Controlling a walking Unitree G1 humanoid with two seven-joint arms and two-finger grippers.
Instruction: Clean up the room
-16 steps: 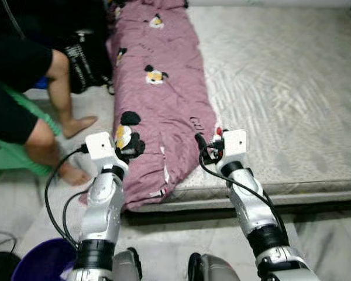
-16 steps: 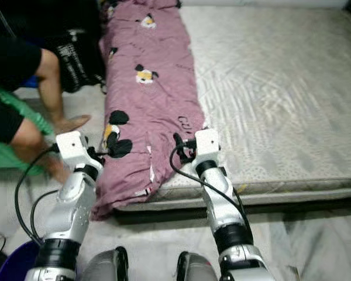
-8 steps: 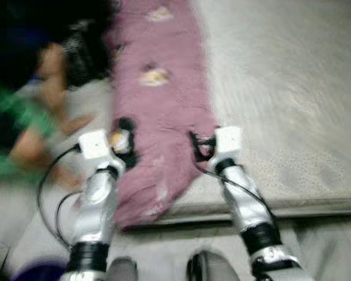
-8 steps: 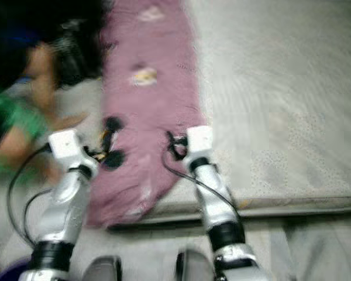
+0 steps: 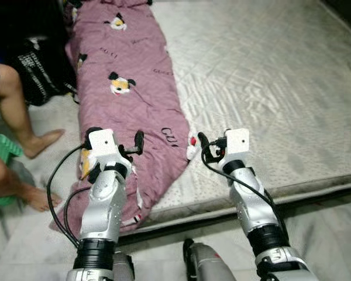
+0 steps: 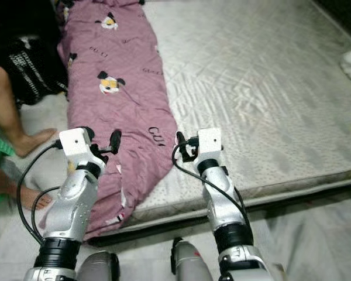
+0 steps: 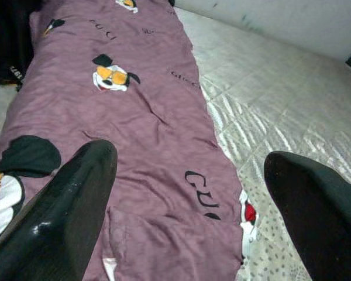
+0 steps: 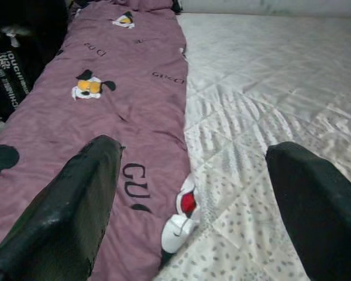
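Mauve blanket [image 5: 128, 88] lies in a long strip down the left side of the mattress [image 5: 269, 88], its near end drooping over the edge toward the floor. Left pincer [image 5: 114, 149] hovers over that near end and right pincer [image 5: 194, 145] at its right edge, both spread wide, empty. Judging by this, the approach is under way; next, lower and pinch fabric. "GUCCI" repeats across the print.

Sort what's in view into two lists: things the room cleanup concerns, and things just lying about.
Part of the job:
- purple blanket, lying along the mattress's left edge
- left gripper and right gripper, jaws open, poised over the blanket's near end

Just there:
- grey mattress
- black bag on the floor
- a person's legs
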